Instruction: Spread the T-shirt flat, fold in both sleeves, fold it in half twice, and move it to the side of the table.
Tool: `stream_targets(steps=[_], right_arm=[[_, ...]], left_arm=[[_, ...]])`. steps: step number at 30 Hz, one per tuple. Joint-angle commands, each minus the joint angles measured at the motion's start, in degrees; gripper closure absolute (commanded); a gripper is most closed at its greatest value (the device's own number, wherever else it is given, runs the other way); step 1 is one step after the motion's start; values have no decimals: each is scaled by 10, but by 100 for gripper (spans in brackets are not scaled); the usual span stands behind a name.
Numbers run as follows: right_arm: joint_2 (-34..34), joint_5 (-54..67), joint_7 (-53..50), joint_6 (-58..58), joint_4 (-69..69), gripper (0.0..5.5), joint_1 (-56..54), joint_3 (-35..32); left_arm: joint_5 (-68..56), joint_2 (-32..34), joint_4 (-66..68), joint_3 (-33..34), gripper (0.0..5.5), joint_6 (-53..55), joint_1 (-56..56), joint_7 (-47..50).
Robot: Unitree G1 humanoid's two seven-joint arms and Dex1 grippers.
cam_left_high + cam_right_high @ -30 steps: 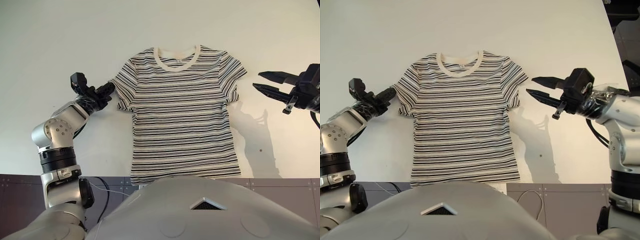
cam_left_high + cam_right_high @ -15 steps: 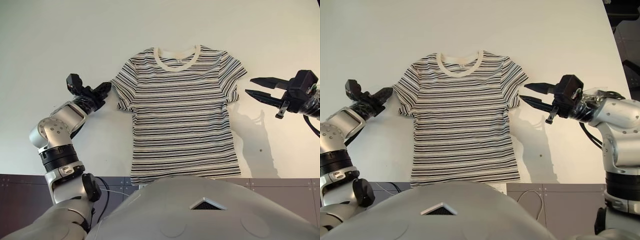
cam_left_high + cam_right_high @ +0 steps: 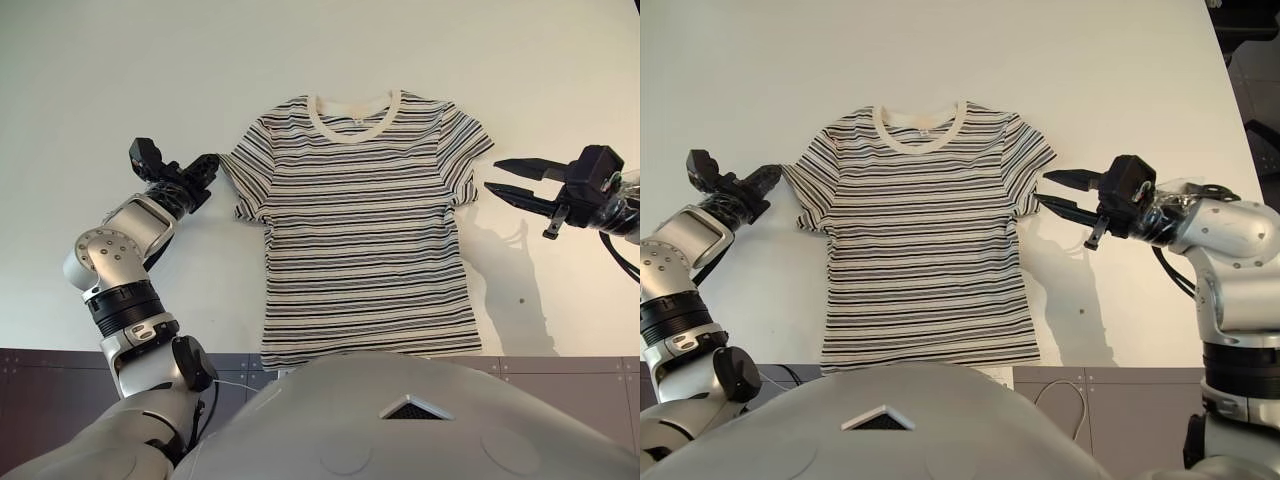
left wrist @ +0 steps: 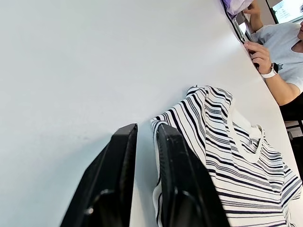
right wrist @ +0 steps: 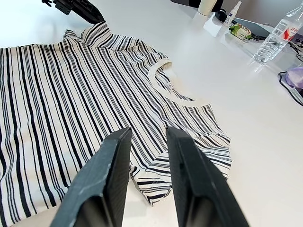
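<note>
Left eye view: left gripper [image 3: 208, 168] narrowly parted beside the T-shirt [image 3: 365, 230] sleeve; right gripper [image 3: 493, 176] partly open near the opposite sleeve.

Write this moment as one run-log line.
T-shirt: flat on table, sleeves unfolded | left gripper: nearly closed, at sleeve edge | right gripper: open, beside other sleeve | next: fold sleeves

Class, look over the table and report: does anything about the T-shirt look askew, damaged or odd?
Nothing much stands out. The T-shirt lies flat and straight on the table, sleeves out; only a small dark speck marks the table beside it.
</note>
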Motion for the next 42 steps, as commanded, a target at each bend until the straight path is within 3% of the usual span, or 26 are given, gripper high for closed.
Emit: stream_targets(steps=[1,12,22,25,31,33,42], right_arm=[[4,-12,-2,-6,2,420,-4,6],[22,-20,-18,-1,-10,420,0,10],[39,-35,-30,-7,-4,420,-3,33],[41,-36,-37,-8,-13,420,16,30],[44,-47,-56,-15,-19,420,39,21],[43,-49,-58,-16,-16,420,34,22],[30,-54,-36,-19,0,420,13,27]], left_arm=[[3,-3,-5,-2,536,8,-12,1],[-37,-36,-111,-23,538,49,-42,30],[16,-68,-111,-96,538,24,-81,52],[35,-21,-121,-70,538,22,-50,39],[36,51,-161,-29,448,43,26,0],[33,38,-145,-21,408,47,28,2],[20,-35,-61,21,404,59,20,52]])
